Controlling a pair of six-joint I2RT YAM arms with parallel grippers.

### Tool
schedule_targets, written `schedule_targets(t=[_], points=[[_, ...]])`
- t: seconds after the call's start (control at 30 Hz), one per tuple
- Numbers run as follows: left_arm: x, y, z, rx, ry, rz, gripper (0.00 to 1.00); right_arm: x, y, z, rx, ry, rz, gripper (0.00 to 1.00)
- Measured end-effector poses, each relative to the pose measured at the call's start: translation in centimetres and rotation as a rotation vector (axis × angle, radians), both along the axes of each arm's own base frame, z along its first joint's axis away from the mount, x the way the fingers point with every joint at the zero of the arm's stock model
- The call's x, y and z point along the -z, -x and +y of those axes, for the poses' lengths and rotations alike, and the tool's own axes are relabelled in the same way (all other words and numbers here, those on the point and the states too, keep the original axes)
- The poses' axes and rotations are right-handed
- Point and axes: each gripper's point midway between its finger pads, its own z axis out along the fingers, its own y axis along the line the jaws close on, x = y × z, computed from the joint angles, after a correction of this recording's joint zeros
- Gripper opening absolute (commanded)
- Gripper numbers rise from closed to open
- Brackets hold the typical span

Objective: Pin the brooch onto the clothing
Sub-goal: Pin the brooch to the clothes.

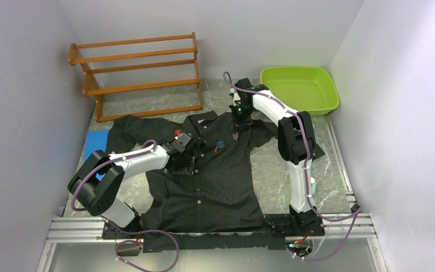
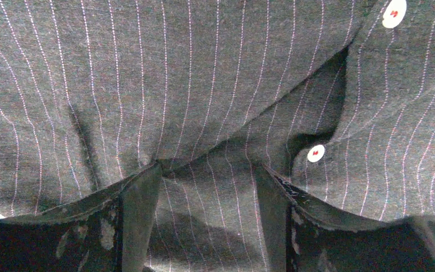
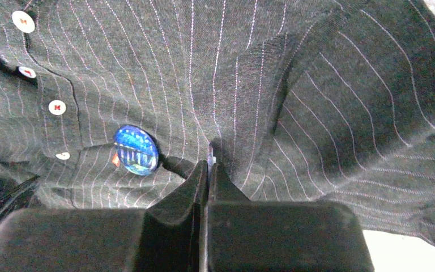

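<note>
The black pinstriped shirt lies spread on the table, collar to the far side. A round blue brooch rests on its chest beside the white buttons; it also shows in the right wrist view. My right gripper is over the shirt's upper right chest. In its wrist view the gripper is shut, with a thin pale flat piece held edge-on between its tips. My left gripper is on the shirt's left chest, open, its fingers pressed into the cloth with a fold between them.
A wooden rack stands at the back left. A green tub sits at the back right. A blue cloth lies by the shirt's left sleeve. Grey walls close in on both sides.
</note>
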Motion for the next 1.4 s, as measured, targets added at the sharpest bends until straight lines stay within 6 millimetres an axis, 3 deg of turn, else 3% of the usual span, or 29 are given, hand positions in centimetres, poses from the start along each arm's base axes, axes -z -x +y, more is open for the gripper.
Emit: schedule_targets(t=[0.47, 0.9, 1.13, 1.4], points=[[0.0, 0.3, 0.3, 0.000, -0.019, 0.010, 0.68, -2.0, 0.8, 0.6, -0.031, 0.228, -0.116, 0.00], [-0.7, 0.3, 0.3, 0.011, -0.013, -0.005, 0.68, -6.9, 1.6, 3.3, -0.055, 0.363, -0.295, 0.00], [-4.5, -1.1, -1.9, 0.062, 0.133, -0.127, 0.69, -9.9, 2.3, 4.0, -0.047, 0.369, -0.383, 0.00], [-10.3, -3.4, -7.3, 0.189, 0.412, -0.306, 0.68, -11.8, 2.8, 3.4, -0.022, 0.450, -0.459, 0.00]])
